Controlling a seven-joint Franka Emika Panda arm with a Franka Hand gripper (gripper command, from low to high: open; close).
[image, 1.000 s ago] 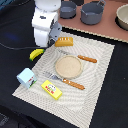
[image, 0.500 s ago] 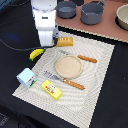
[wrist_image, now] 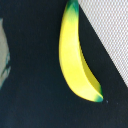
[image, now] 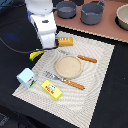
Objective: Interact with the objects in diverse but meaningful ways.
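Pots (image: pixel 65 8), 2 of them, grey, contents unseen; banana (wrist_image: pixel 76 55) on black surface.

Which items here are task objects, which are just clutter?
Task objects: banana, bread loaf, yellow box.

Lying about: fork, knife, grey pots, round plate, placemat.

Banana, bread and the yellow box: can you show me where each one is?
banana (wrist_image: pixel 75 60), wrist view, middle of its yellow body.
bread loaf (image: pixel 65 41), exterior view, middle of its scored top.
yellow box (image: pixel 51 90), exterior view, on its red label.
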